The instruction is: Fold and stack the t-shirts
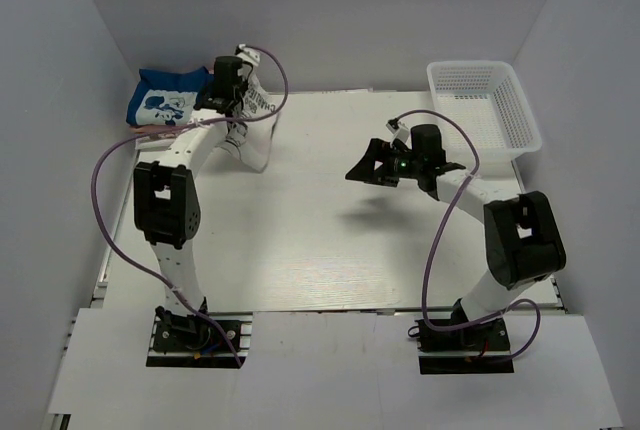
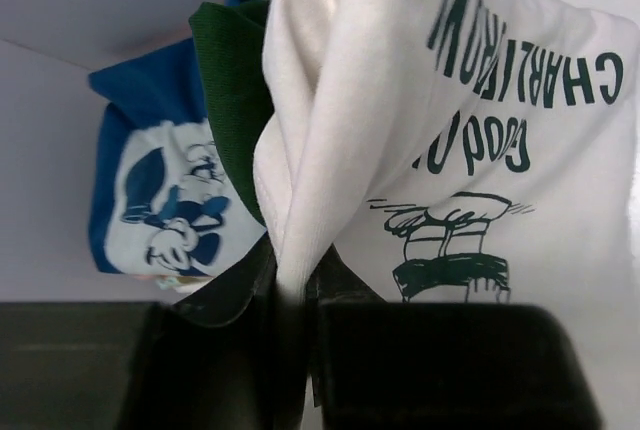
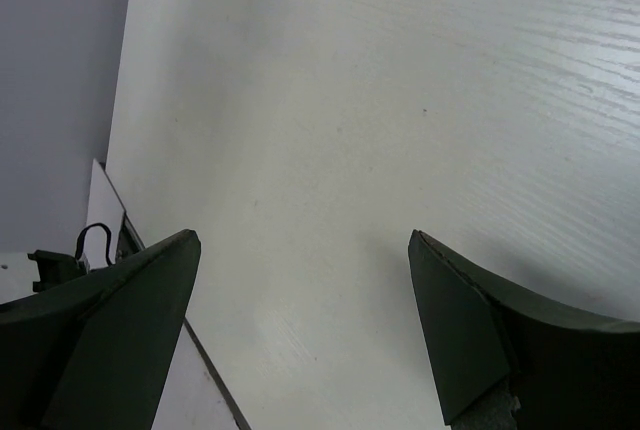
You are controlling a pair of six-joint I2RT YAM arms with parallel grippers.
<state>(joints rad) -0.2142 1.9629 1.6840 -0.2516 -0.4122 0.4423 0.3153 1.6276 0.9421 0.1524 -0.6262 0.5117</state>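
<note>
The t-shirts sit bunched at the far side of the tabletop, well apart from the white mesh basket and across to its left. The cream t-shirt, with dark green lettering and a cartoon drawing, shows largest. It hangs in soft folds from the left fingers, which are closed tight on a bunched ridge of its cloth. Farther from the basket lies the blue t-shirt with a white cartoon print, and the cream one's dark green sleeve shows between the two. The right fingers hover spread wide over bare tabletop, nearer the basket, holding nothing. I judge the cloth light and limp, prone to sag and drag its neighbours along. A pinch at a shoulder seam or hem corner, not mid-body, should let it spread flat for folding.
</note>
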